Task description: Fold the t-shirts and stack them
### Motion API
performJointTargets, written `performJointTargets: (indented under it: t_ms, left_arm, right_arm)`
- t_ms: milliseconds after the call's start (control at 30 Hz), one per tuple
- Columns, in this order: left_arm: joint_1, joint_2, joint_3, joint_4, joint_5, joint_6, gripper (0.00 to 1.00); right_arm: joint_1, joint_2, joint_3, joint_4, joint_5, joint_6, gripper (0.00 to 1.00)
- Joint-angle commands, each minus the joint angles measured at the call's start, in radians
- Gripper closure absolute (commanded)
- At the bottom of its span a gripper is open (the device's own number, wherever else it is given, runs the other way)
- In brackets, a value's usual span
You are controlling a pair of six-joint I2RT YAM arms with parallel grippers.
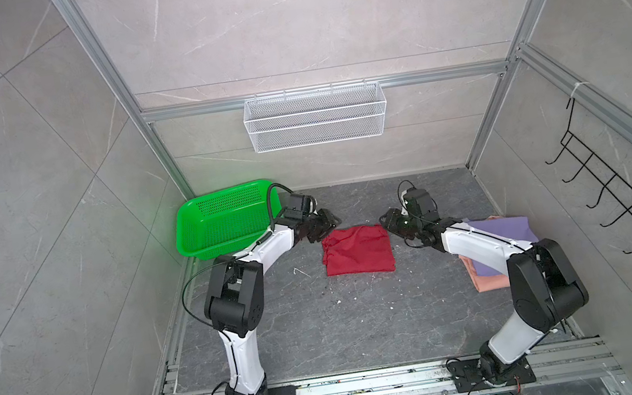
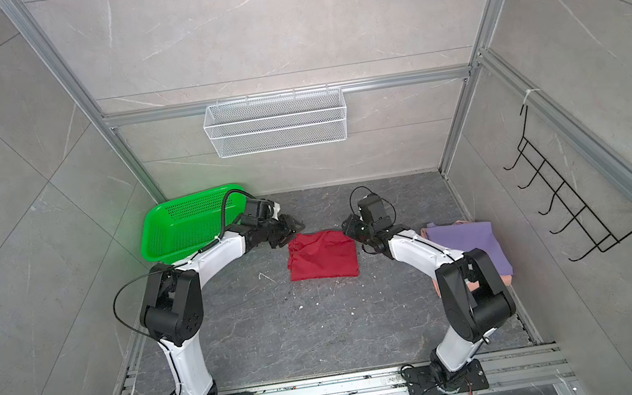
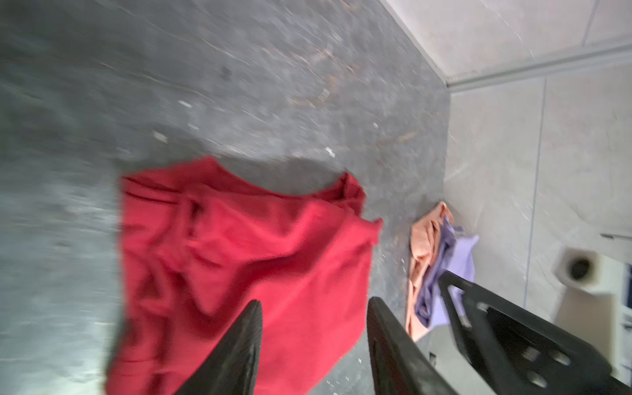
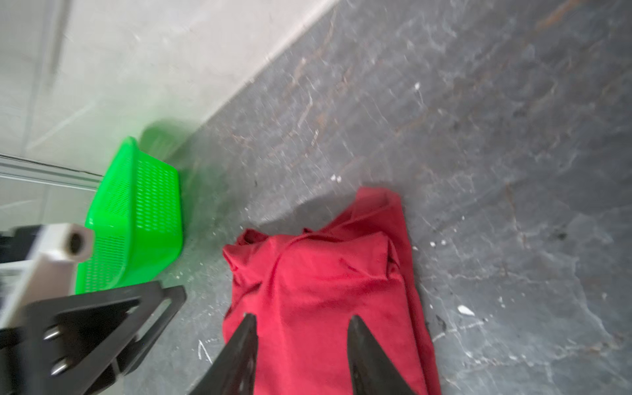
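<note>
A dark red t-shirt (image 1: 357,251) (image 2: 323,258) lies folded in a rough rectangle mid-table, its far edge rumpled (image 3: 239,246) (image 4: 328,284). My left gripper (image 1: 328,224) (image 2: 291,229) (image 3: 314,302) hovers at its far left corner, open and empty. At the far right corner my right gripper (image 1: 386,220) (image 2: 347,225) (image 4: 302,317) is open too, holding nothing. On the right, a folded lavender t-shirt (image 1: 507,228) (image 2: 467,238) (image 3: 461,260) lies on a salmon-pink t-shirt (image 1: 490,283) (image 2: 506,279) (image 3: 422,246), partly hidden by my right arm.
A green perforated basket (image 1: 225,224) (image 2: 184,229) (image 4: 136,212) sits tilted in the far left corner, just behind my left wrist. A white wire basket (image 1: 315,116) hangs on the back wall and a black hook rack (image 1: 615,190) on the right wall.
</note>
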Motion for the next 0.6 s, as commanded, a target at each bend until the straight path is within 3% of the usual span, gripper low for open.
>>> performJointTargets:
  t_ms: [0,133,367,433,533,567]
  left_arm:
    - [-0.035,0.001,0.044,-0.056,0.006,0.068,0.44]
    - [-0.052,0.05,0.081,-0.055,0.033,0.068,0.42]
    - [-0.058,0.122,0.108,-0.033,0.06,0.059,0.33]
    - [-0.057,0.145,0.118,-0.029,0.07,0.059,0.32]
    - [-0.056,0.176,0.133,-0.033,0.071,0.054,0.31]
    - [-0.055,0.184,0.139,-0.032,0.071,0.054,0.31]
  right_arm:
    - [0.017,0.058,0.026,-0.036,0.01,-0.013,0.56]
    - [0.024,0.133,0.083,-0.037,-0.005,-0.006,0.55]
    - [0.034,0.222,0.123,0.004,-0.027,0.027,0.44]
    - [0.037,0.239,0.133,0.005,-0.024,0.032,0.37]
    - [0.036,0.267,0.149,0.005,-0.023,0.041,0.34]
    - [0.037,0.277,0.155,0.004,-0.022,0.042,0.27]
